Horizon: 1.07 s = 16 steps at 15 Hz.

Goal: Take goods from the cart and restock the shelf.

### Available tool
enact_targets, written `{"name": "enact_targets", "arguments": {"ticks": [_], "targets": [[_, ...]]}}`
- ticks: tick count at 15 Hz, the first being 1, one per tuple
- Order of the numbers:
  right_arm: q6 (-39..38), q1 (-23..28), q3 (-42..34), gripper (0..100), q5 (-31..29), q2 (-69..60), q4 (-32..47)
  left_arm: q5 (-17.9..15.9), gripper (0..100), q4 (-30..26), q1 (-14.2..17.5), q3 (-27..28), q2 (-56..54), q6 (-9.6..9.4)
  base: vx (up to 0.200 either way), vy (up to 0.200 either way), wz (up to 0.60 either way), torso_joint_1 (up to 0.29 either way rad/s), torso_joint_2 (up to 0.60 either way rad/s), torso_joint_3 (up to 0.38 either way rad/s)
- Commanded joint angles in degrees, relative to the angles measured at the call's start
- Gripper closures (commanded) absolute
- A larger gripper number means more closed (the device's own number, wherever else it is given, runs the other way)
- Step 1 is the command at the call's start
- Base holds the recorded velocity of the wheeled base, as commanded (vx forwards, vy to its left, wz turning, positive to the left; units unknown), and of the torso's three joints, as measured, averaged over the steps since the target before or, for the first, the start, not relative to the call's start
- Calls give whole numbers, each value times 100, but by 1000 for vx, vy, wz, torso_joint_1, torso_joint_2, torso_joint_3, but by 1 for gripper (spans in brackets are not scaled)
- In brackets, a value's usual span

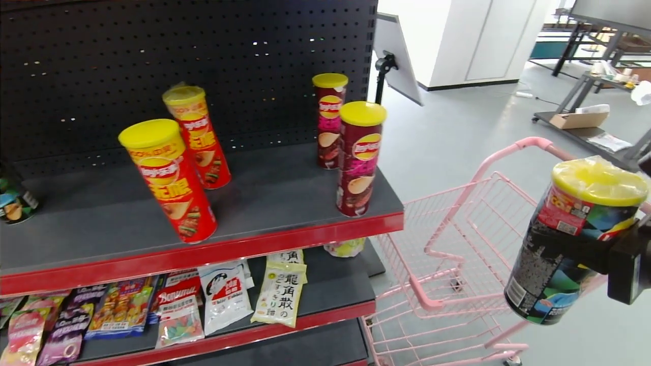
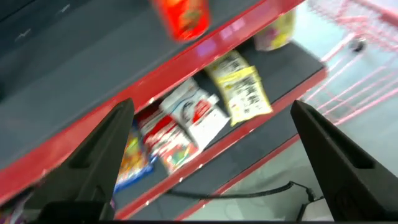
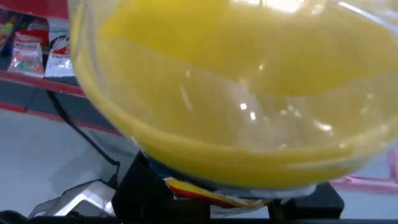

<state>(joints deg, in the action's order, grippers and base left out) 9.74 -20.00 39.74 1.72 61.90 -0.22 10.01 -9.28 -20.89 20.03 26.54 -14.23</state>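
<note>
The shelf board [image 1: 285, 193] looks like matt dark-grey painted metal, and its front lip [image 1: 254, 244] is glossy red. Behind the board, the pegboard [image 1: 152, 40] is matt black perforated sheet. On the board, the red canisters [image 1: 170, 180] and maroon canisters [image 1: 358, 160] have glossy printed walls and smooth yellow plastic lids. Right of the board, the black canister [image 1: 539, 284] has a clear, shiny plastic cover [image 3: 236, 93] over yellow. The cart [image 1: 531, 143] there is pink coated wire. Below the board, the snack bags [image 1: 224, 297] are glossy film.
</note>
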Motion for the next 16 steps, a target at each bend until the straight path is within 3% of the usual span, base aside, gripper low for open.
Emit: {"name": "enact_targets", "arguments": {"ticks": [1,5,11,16], "targets": [[2,14,-37,100,-5,-20,13,1,0,5,-2,1,-8,-10,0,0,600,2,7,-7],[28,120,-151,100,-31,-82,4,1,0,5,-2,1,-17,-10,0,0,150,1,1,2],[-209,102,-573,100,549,-583,-48,1,0,-4,-2,1,-87,-10,0,200,0,2,2,4],[-183,84,-652,100,619,-680,-154,1,0,5,-2,19,-79,-19,0,200,0,1,0,2]]}}
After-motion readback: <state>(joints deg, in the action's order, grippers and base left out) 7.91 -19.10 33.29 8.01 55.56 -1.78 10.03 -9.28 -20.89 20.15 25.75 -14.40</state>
